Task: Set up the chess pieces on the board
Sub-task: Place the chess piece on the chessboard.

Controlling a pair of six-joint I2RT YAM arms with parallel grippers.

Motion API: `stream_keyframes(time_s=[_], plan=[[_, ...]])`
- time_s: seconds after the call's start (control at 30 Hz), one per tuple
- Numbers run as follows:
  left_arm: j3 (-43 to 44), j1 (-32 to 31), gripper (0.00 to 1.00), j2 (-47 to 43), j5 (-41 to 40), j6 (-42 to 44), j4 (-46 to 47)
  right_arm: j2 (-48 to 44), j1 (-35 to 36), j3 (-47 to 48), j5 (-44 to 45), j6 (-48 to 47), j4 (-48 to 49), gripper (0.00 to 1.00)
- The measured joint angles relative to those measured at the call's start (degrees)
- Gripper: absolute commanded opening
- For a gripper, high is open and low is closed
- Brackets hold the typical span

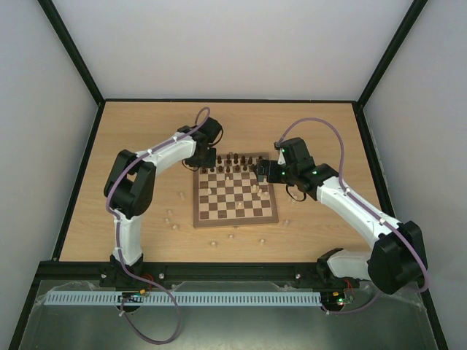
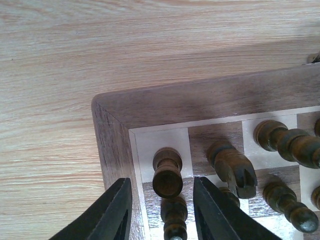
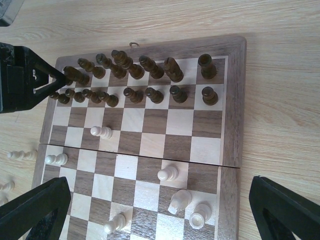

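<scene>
**Operator:** Board condition?

**Technician:** The square wooden chessboard (image 1: 233, 222), dark-brown and cream checks, lies mid-table. Dark-brown turned wooden pieces (image 3: 172, 69) stand in two rows along its 12 o'clock edge. Pale cream wooden pieces (image 3: 101, 132) are scattered toward 6 o'clock, some off-board.

**Operator:** Clearances?

**Technician:** The left gripper (image 2: 161, 187) is spread around the corner dark rook (image 2: 167, 174), not touching. The right gripper (image 3: 159, 182) gapes wide. Light-wood tabletop (image 1: 146, 146) surrounds the frame.
</scene>
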Motion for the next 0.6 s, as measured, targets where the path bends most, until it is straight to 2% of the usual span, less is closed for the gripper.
stream_keyframes(time_s=[0.3, 0.43, 0.53, 0.6], plan=[[1.2, -1.9, 0.57, -2.4, 0.0, 0.0, -1.1, 0.8, 0.2, 0.0, 0.2, 0.0, 0.0, 0.99], [0.8, -2.9, 0.7, -8.4, 0.2, 0.1, -0.7, 1.9, 0.2, 0.0, 0.7, 0.0, 0.0, 0.99], [-3.3, -3.6, 0.8, -16.8, 0.8, 0.1, 1.6, 3.2, 0.2, 0.0, 1.4, 0.0, 0.1, 1.0], [-7.4, -4.0, 0.87, -22.7, 1.7, 0.3, 3.4, 4.4, 0.2, 0.1, 1.9, 0.0, 0.1, 0.97]])
